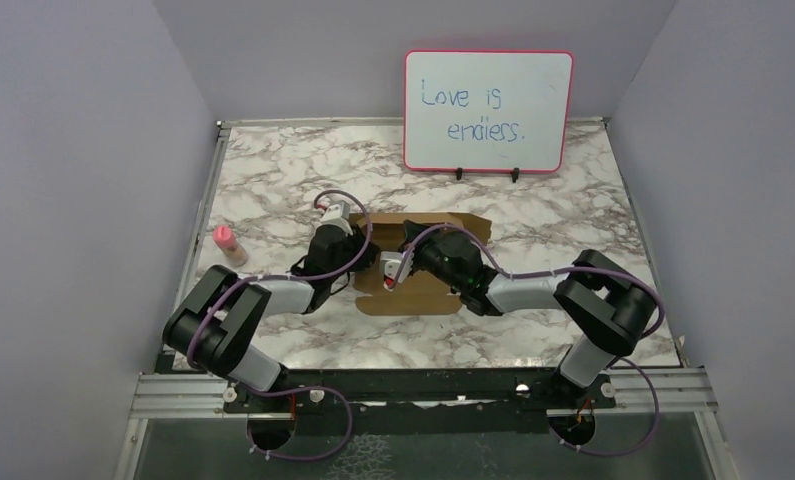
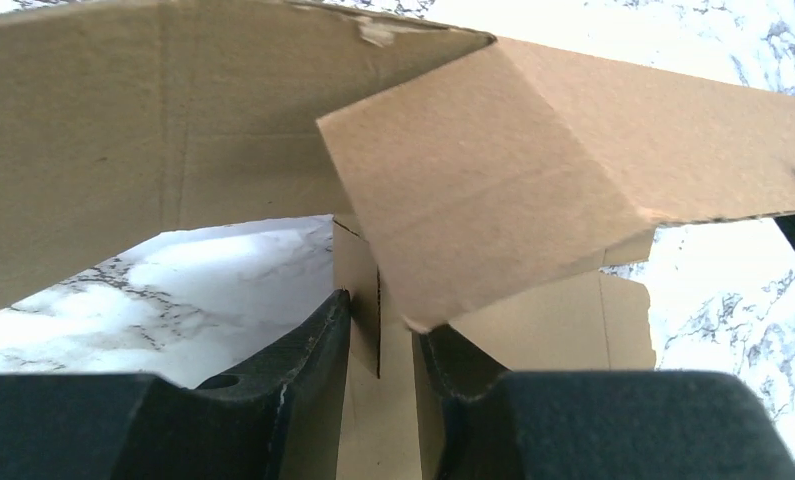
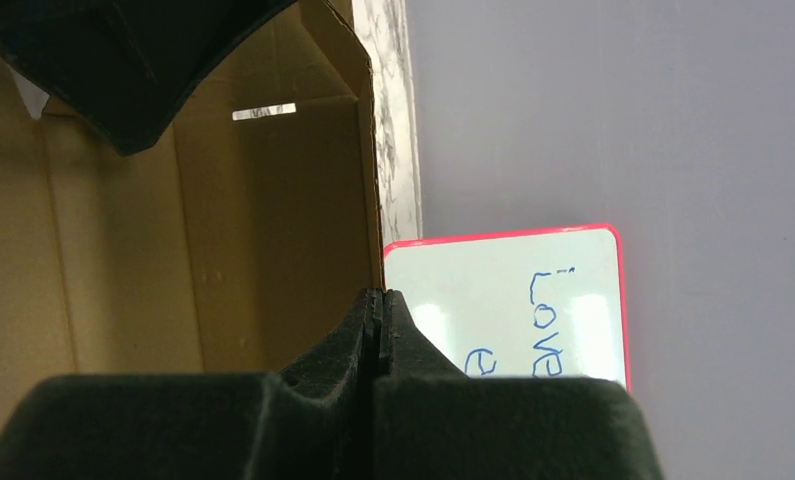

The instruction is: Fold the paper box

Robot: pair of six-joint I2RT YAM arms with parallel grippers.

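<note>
The paper box (image 1: 428,285) is brown cardboard, partly folded, in the middle of the marble table (image 1: 273,170). My left gripper (image 1: 351,240) is at its left end. In the left wrist view the left gripper (image 2: 383,322) is partly open around an upright cardboard panel, with a large flap (image 2: 513,180) raised above it. My right gripper (image 1: 410,245) is over the box's back middle. In the right wrist view the right gripper (image 3: 378,300) is shut on the top edge of a standing cardboard wall (image 3: 273,200).
A pink-framed whiteboard (image 1: 488,110) with blue writing stands at the back; it also shows in the right wrist view (image 3: 513,300). A small pink bottle (image 1: 226,243) stands left of the box near the table's left edge. Grey walls enclose the table.
</note>
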